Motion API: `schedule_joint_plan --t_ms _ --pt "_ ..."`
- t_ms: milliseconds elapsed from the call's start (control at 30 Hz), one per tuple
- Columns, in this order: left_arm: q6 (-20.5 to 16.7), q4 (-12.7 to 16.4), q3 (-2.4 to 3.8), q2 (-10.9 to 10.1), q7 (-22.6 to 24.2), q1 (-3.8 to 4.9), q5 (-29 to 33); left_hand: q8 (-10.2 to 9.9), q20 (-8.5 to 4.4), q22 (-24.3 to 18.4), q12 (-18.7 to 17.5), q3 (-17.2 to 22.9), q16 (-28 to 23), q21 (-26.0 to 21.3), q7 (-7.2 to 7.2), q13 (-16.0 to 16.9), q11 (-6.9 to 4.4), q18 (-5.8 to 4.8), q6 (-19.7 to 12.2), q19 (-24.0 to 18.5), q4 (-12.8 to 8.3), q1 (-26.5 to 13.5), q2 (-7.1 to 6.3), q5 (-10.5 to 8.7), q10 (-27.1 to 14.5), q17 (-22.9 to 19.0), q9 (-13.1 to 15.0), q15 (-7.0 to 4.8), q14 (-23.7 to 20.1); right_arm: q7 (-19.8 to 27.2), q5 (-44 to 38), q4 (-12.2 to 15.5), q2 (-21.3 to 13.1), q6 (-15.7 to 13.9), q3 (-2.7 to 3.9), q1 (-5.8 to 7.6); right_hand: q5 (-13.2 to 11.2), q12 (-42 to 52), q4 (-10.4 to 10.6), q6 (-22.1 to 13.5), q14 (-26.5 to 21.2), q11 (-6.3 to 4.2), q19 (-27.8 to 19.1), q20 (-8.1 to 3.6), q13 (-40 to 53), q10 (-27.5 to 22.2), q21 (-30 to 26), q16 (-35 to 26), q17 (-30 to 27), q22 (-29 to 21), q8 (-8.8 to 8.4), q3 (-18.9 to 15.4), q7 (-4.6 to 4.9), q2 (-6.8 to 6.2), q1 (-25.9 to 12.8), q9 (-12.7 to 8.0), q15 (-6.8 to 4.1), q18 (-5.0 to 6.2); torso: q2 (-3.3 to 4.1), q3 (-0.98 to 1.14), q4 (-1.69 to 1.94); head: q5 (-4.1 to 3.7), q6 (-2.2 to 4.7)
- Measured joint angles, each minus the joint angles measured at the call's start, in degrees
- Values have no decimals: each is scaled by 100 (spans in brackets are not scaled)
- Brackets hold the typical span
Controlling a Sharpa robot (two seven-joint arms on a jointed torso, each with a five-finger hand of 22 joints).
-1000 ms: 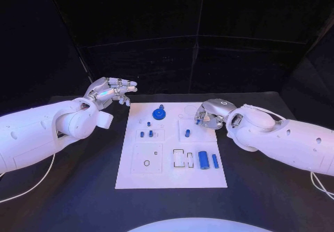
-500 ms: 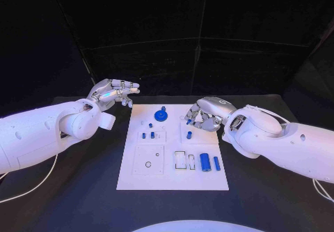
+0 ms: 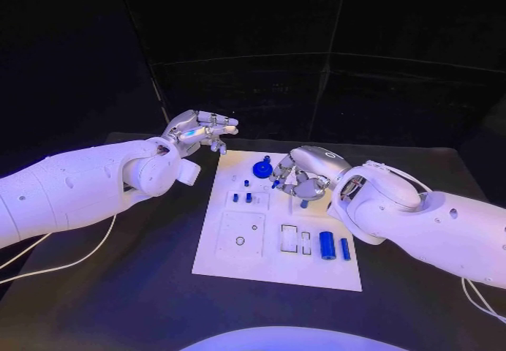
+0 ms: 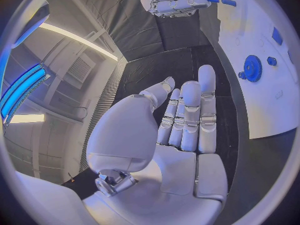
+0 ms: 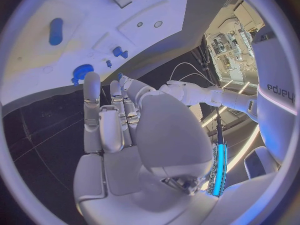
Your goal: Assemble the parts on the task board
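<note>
**Both hands raised at the board's far end**

The black counter (image 3: 126, 292) carries the white rectangular task board (image 3: 279, 252). The left hand (image 3: 200, 130) hovers off the board's far left corner, fingers (image 4: 190, 115) straight, close together, holding nothing. The right hand (image 3: 298, 175) hangs over the board's far half, fingers curled inward; they hold a small blue peg. A blue gear-shaped part (image 3: 262, 169) stands near the far edge, just beside that hand. A blue cylinder part (image 3: 327, 244) lies near the right edge, with a slimmer blue bar part (image 3: 345, 248) beside it.
</note>
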Motion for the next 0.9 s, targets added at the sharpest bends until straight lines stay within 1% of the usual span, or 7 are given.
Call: schedule_joint_plan --t_ms 100,200,267,367,633,700,900 --pt "1 0 0 18 -2 0 0 0 0 0 0 0 0 0 0 0 -21 0 0 0 0 0 0 0 -21 -13 0 0 0 54 3 -114 211 46 -111 -48 0 -17 -10 0 0 0 0 0 1 0 0 0 -6 0 2 11 0 0 0 -4 0 0 2 1 -4 114 -49" --pt "4 5 0 42 -3 0 0 0 0 0 2 0 0 -4 0 0 -21 0 0 0 0 18 18 0 -21 -13 0 0 0 110 -27 -224 394 104 -213 -89 0 -17 -11 0 0 0 0 0 1 0 0 0 -6 0 3 11 0 0 0 -4 0 0 2 3 -4 183 -87" --pt "5 13 0 57 -3 1 0 0 0 0 23 0 0 -22 0 0 -21 0 0 0 0 26 26 0 -21 -13 0 0 0 140 -69 -319 512 140 -264 -127 -1 -17 -10 -1 0 0 0 0 1 0 0 0 -6 0 3 11 0 0 0 -7 0 0 1 4 -4 212 -108" --pt "9 29 0 71 -4 1 0 0 0 0 23 0 0 -22 0 0 -21 0 0 0 0 26 26 0 -21 -12 0 0 0 176 -141 -448 673 194 -312 -215 -4 -17 -24 -1 0 0 0 0 -5 0 0 0 -6 5 3 24 0 0 0 -7 0 0 1 3 -4 262 -137" --pt "19 59 0 96 -6 1 1 0 0 -4 23 0 0 -22 0 0 -21 0 0 0 0 26 26 0 -21 -12 1 0 0 228 -323 -651 898 334 -352 -408 -5 -17 -27 -2 0 0 0 0 -5 0 0 0 -6 4 1 26 -1 2 -2 -5 0 0 -1 8 -4 319 -183" --pt "22 61 0 99 -6 1 1 0 0 -4 23 0 0 -22 0 0 -21 0 0 0 0 26 26 0 -20 -12 1 0 0 232 -359 -672 921 360 -352 -427 -9 -17 -27 -4 0 0 0 0 -5 0 0 0 -6 4 -4 26 -1 23 -23 -5 0 0 -3 9 -4 326 -188" --pt "29 61 0 111 -8 1 1 0 0 -4 23 0 0 -22 0 0 -21 0 0 0 0 26 26 0 -20 -22 1 0 0 238 -455 -722 977 453 -358 -459 -12 -17 -28 -14 0 0 0 0 -9 0 0 0 -14 4 -9 26 4 0 -47 -3 0 0 -6 10 -4 336 -210"
